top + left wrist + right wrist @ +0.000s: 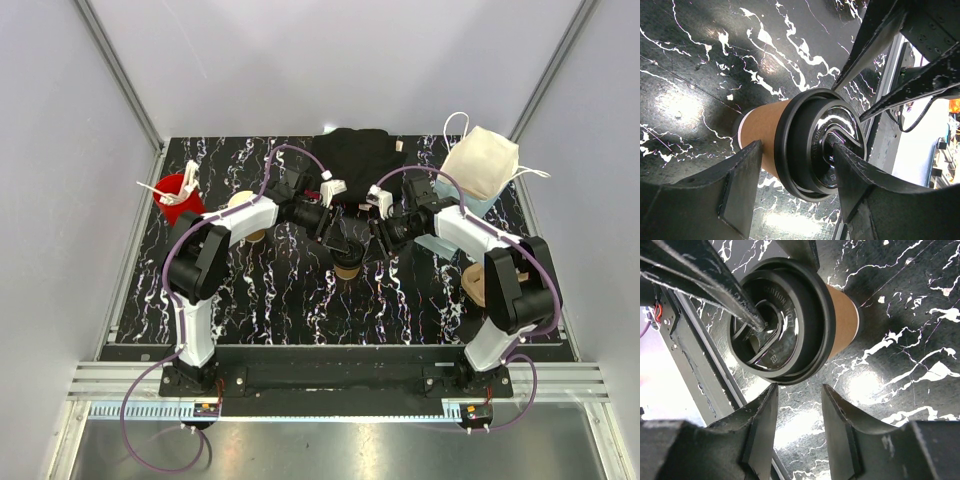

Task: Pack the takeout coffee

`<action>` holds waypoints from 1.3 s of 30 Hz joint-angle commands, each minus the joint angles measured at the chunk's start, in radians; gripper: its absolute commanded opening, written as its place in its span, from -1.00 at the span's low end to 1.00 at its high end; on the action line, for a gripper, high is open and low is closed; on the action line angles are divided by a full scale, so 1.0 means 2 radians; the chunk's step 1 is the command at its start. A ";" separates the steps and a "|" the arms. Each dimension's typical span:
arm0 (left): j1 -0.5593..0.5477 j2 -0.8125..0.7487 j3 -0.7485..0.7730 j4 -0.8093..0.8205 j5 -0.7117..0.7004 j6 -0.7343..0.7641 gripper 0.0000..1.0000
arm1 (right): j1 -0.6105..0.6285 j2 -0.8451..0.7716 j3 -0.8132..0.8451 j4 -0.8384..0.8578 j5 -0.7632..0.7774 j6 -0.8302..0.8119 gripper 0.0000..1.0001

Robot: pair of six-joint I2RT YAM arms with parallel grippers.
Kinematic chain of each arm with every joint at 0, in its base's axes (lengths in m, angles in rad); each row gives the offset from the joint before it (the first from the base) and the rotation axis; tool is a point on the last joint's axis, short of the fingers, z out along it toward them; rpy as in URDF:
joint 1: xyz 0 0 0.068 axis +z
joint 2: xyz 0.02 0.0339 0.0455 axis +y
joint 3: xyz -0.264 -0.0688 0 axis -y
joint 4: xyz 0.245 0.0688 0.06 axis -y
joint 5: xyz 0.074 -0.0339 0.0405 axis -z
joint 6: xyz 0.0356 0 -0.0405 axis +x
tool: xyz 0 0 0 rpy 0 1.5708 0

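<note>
Coffee cup (801, 141) half within left claw (797, 150)

The black table (300, 290) has white marbling. A lidded coffee cup (347, 269) stands upright near its middle. A red cup (176, 196) of straws sits at the left edge, with tan cups (243, 203) near it. At the back lie a black bag (350, 150) and, further right, a white bag (480, 162). A brown item (473, 282) stands near the right edge
</note>
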 commanded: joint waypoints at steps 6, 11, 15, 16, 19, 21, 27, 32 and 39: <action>0.000 0.027 -0.025 -0.040 -0.112 0.046 0.19 | -0.002 0.010 0.008 0.022 -0.020 0.019 -0.10; 0.000 0.026 -0.025 -0.039 -0.112 0.046 0.19 | -0.001 0.014 0.007 0.028 -0.007 0.025 -0.15; 0.000 0.024 -0.027 -0.041 -0.113 0.047 0.18 | -0.001 0.020 0.002 0.036 0.025 0.028 -0.21; 0.000 0.025 -0.028 -0.041 -0.114 0.048 0.18 | 0.000 0.022 0.002 0.037 0.028 0.029 -0.22; 0.000 0.025 -0.028 -0.044 -0.116 0.051 0.18 | 0.000 0.028 0.002 0.036 0.045 0.031 -0.24; 0.000 0.025 -0.028 -0.045 -0.118 0.054 0.18 | 0.003 0.031 0.000 0.036 0.065 0.030 -0.26; 0.000 0.029 -0.031 -0.048 -0.119 0.058 0.18 | 0.009 0.053 0.003 0.027 0.105 0.028 -0.28; 0.000 0.029 -0.034 -0.048 -0.119 0.061 0.18 | 0.017 0.067 0.011 0.013 0.128 0.023 -0.29; 0.000 0.026 -0.038 -0.048 -0.120 0.062 0.17 | 0.021 0.044 0.026 0.001 0.104 0.014 -0.24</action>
